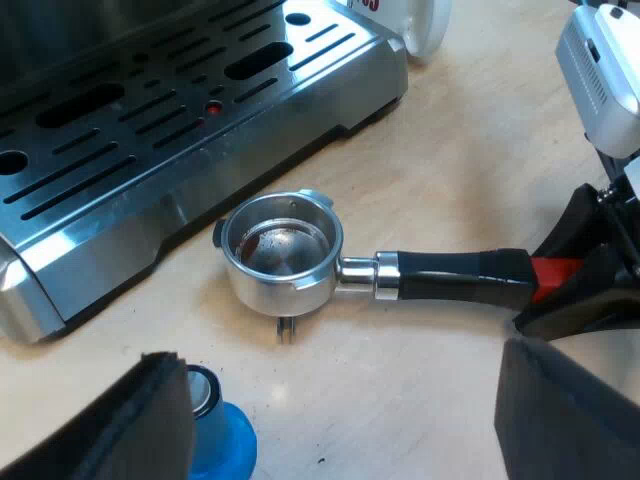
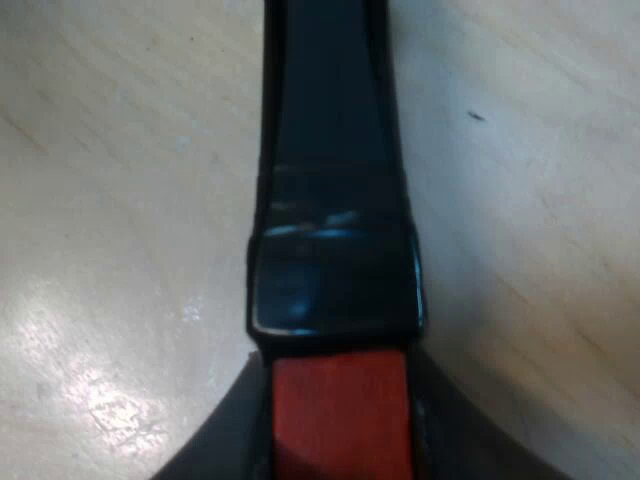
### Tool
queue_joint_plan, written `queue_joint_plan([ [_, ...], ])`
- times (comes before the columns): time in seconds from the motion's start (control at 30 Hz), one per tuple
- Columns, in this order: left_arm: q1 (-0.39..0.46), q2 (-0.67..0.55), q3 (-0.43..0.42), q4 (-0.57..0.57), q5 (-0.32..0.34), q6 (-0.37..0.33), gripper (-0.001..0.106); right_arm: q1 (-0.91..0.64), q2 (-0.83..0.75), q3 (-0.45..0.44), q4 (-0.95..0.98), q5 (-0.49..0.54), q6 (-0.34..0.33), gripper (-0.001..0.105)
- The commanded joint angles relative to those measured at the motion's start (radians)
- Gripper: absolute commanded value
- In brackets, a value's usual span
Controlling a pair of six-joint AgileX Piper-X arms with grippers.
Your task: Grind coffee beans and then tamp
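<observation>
The metal holder [image 1: 285,250] lies on the wooden table beside the espresso machine's drip tray [image 1: 150,130]. Its basket holds only brown stains. The dark handle [image 1: 450,278] ends in red [image 1: 552,272], and my right gripper [image 1: 578,285] is at that end. In the right wrist view, the right gripper [image 2: 340,440] is shut on the red end [image 2: 340,410] of the handle [image 2: 335,200], one finger on each side. My left gripper [image 1: 340,400] hangs open above the table near the holder, with nothing in its grip. A blue tamper [image 1: 220,440] stands by one left finger [image 1: 100,430].
The machine's slotted steel drip tray stretches beyond the holder. A white mug [image 1: 420,25] stands by the tray's far corner. Bare wooden table [image 1: 480,150] surrounds the holder.
</observation>
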Motion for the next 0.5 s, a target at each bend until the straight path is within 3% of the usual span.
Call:
queue_joint_plan([
  [0.03, -0.004, 0.0, -0.002, -0.01, 0.006, -0.002, 0.065, -0.001, -0.001, -0.009, 0.014, -0.006, -0.002, 0.016],
  [0.07, -0.004, 0.0, -0.002, -0.01, 0.006, -0.002, 0.065, -0.001, -0.001, -0.009, 0.018, -0.006, -0.002, 0.022],
  [0.13, -0.004, 0.0, -0.002, -0.01, 0.006, -0.002, 0.065, -0.001, -0.001, -0.009, 0.046, -0.003, 0.001, 0.042],
  [0.23, -0.004, 0.0, -0.002, -0.01, 0.006, -0.002, 0.065, -0.001, -0.001, -0.009, 0.093, -0.002, 0.023, 0.057],
  [0.5, -0.004, 0.0, -0.002, -0.01, 0.006, -0.002, 0.065, -0.001, -0.006, -0.011, 0.17, 0.003, 0.041, 0.057],
])
